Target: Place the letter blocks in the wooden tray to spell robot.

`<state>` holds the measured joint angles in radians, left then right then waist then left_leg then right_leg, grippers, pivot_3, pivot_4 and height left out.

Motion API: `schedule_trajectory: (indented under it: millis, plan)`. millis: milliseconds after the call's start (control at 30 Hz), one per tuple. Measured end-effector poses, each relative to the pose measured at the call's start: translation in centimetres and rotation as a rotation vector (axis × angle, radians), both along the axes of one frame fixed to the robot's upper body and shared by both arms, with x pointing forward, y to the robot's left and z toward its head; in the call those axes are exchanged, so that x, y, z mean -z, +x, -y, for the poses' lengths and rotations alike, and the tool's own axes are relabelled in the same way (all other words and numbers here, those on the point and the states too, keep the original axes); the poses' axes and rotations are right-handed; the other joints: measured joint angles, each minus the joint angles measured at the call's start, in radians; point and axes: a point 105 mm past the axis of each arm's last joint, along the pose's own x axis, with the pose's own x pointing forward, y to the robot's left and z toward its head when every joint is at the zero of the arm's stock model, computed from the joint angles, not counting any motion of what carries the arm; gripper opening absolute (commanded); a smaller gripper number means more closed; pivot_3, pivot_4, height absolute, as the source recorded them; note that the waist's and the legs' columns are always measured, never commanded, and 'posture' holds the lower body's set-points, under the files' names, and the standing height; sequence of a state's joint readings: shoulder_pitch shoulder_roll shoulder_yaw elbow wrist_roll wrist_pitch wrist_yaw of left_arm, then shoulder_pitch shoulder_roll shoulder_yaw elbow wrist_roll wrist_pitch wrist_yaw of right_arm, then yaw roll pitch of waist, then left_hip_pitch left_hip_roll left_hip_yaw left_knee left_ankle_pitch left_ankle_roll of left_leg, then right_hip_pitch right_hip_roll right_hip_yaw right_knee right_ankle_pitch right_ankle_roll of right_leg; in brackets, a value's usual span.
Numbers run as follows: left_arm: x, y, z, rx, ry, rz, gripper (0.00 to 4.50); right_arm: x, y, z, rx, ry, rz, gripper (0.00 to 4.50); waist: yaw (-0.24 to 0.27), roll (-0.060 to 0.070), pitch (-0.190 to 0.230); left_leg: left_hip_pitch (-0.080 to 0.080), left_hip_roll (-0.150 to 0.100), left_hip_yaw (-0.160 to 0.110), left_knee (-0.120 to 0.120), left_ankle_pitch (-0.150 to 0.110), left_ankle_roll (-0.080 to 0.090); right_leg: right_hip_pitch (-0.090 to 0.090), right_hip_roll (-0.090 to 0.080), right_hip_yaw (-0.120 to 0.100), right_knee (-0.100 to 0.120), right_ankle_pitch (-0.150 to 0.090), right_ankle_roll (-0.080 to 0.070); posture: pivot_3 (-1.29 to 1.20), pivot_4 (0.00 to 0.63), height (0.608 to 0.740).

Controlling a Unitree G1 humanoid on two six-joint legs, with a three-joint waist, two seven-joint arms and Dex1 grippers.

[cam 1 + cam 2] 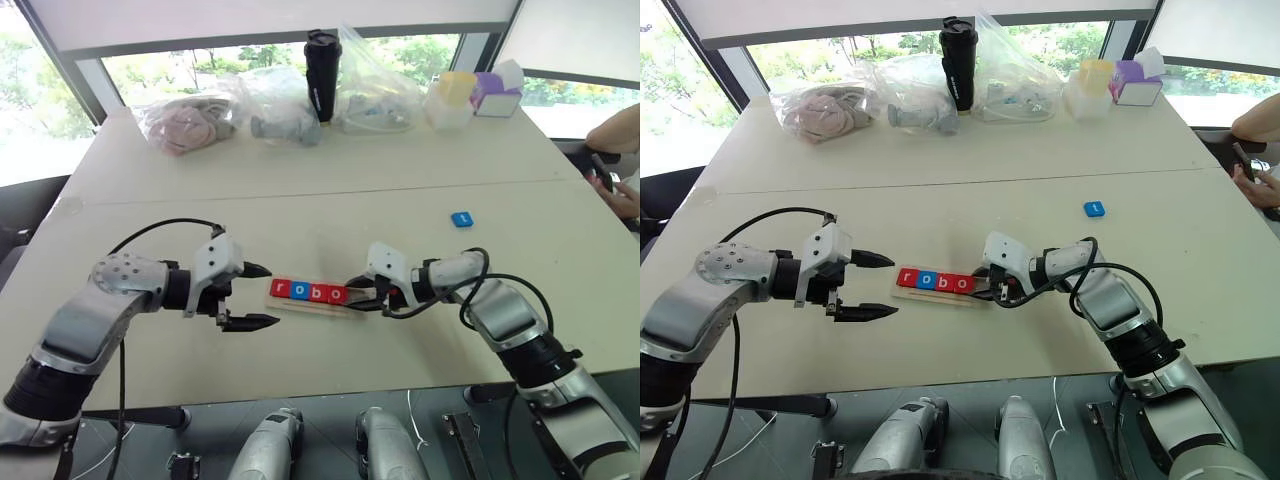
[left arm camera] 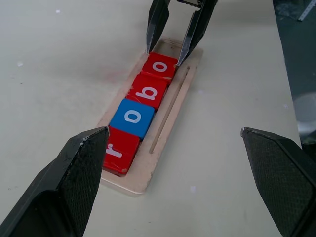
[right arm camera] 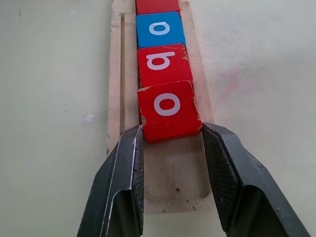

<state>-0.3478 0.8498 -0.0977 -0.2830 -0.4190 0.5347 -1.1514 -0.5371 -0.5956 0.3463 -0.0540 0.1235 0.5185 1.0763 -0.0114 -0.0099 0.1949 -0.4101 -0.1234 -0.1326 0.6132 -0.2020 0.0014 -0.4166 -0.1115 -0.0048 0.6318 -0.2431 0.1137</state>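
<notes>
The wooden tray [image 1: 322, 309] lies on the table between my two grippers. It holds a row of letter blocks: red r [image 1: 281, 289], blue o [image 1: 299, 291], red b [image 1: 317, 293] and red o [image 1: 337, 295]. My right gripper [image 3: 171, 129] reaches in from the tray's right end, and its fingers [image 3: 129, 163] press the near corners of the last red o [image 3: 168, 109]. My left gripper [image 1: 271, 296] hovers wide open at the tray's left end, holding nothing. A blue t block [image 1: 461, 219] lies alone on the table, farther back and to the right.
Along the far side of the table stand clear plastic bags [image 1: 190, 118], a black tumbler [image 1: 322, 75], a white-and-yellow container [image 1: 452, 98] and a purple box [image 1: 495, 92]. A person's hand [image 1: 620, 190] rests at the right edge. A seam [image 1: 300, 190] crosses the tabletop.
</notes>
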Motion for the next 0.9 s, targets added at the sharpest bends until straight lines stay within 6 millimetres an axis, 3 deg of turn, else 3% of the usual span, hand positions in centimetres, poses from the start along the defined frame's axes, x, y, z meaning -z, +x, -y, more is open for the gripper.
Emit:
schedule_trajectory:
  millis: [500,700,800,900]
  plan:
    - [0.7,0.3,0.2,-0.002,0.001,0.004,4.50,-0.3,0.3,-0.2,0.046,0.002,0.020,1.17,0.000,0.000,0.000,0.000,0.000,0.000,0.000,0.000,0.000,0.000,0.000,0.000,0.000,0.000,0.000,0.00,0.150,0.740]
    - [0.7,0.4,0.3,0.000,-0.001,0.006,4.50,-0.4,0.3,-0.2,0.045,0.001,0.032,4.21,0.000,0.000,0.000,0.000,0.000,0.000,0.000,0.000,0.000,0.000,0.000,0.000,0.000,0.000,0.000,0.00,0.150,0.740]
    - [0.7,0.4,0.3,-0.001,0.000,0.006,4.50,-0.8,0.4,0.3,0.037,-0.011,0.045,4.21,0.000,0.000,0.000,0.000,0.000,0.000,0.000,0.000,0.000,0.000,0.000,0.000,0.000,0.000,0.000,0.00,0.150,0.740]
    - [0.6,0.4,0.3,-0.001,0.000,0.008,4.50,-2.5,0.9,0.2,0.032,0.015,0.085,4.21,-0.002,0.000,0.000,0.000,0.000,0.000,0.000,0.000,0.000,0.000,0.000,0.000,0.000,0.000,0.000,0.00,0.150,0.740]
